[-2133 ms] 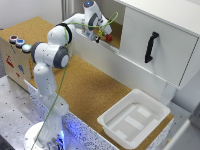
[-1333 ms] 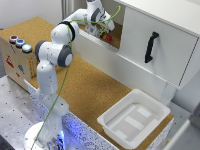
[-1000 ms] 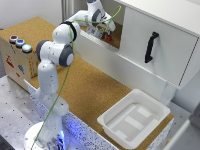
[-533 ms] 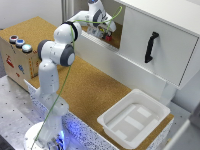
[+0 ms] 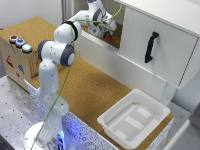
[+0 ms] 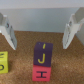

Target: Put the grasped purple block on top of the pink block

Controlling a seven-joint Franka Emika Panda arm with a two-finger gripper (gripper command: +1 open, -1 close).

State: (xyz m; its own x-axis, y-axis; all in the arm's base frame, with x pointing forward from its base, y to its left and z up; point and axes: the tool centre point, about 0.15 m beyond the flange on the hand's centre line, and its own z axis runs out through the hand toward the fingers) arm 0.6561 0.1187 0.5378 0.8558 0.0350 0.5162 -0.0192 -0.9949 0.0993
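From the exterior view I see my arm (image 5: 60,50) reaching up and back into the open shelf behind the low white wall, with the gripper (image 5: 106,34) down near the shelf's cork floor; a small red-pink block is visible just below the gripper there. To the exterior view's right of the gripper is the white cabinet door (image 5: 160,47) with its black handle (image 5: 150,46), and nearer the camera, on the cork table (image 5: 95,95), sits an empty-looking white tray (image 5: 134,120). At the exterior view's left stands a cardboard box (image 5: 17,57) with round buttons on top. In the wrist view I look straight between the two fingers (image 6: 71,30), which are spread wide and touch nothing. Between them, the purple block (image 6: 43,54), marked with a yellow J, sits squarely on top of the pink block (image 6: 43,73), which shows a dark H; the two are touching and roughly aligned. Just beside the stack, on the cork, rests a yellow-green block (image 6: 4,61) with a dark letter, partly cut off.
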